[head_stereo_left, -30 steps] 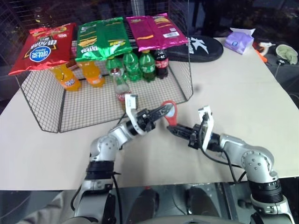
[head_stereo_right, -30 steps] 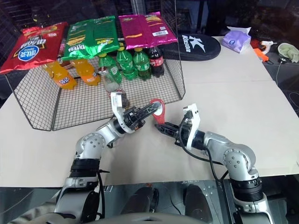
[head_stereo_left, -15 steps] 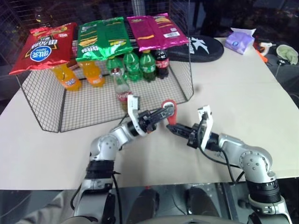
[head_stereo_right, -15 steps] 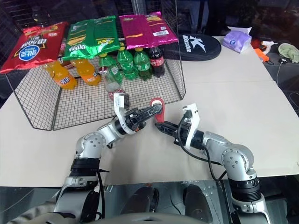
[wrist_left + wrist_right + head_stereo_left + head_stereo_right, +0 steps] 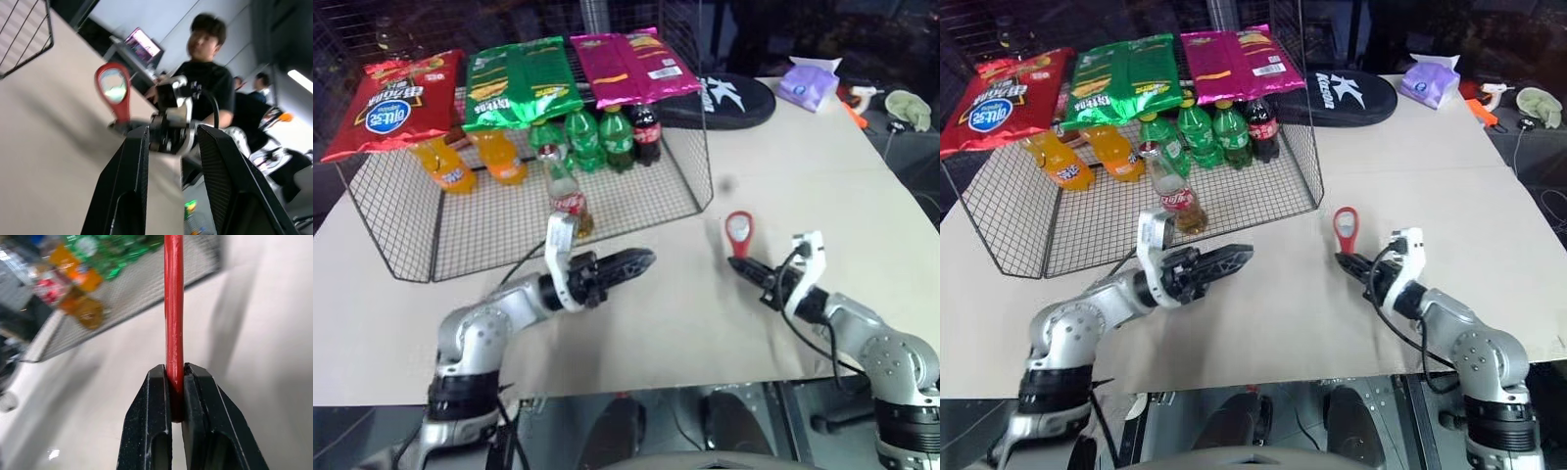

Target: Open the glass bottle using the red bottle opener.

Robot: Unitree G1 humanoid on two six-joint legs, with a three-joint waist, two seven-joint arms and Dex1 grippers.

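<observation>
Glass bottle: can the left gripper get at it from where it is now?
Probably yes. The glass bottle stands at the wire basket's open front, just beyond the left gripper, which is open and empty, with bare table between.

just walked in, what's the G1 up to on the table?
It is set to uncap the glass bottle, which stands capped in the wire basket among the other drinks. The right gripper is shut on the handle of the red bottle opener, holding it upright over the table, apart from the bottle. The left gripper is open and holds nothing, in front of the basket.
</observation>
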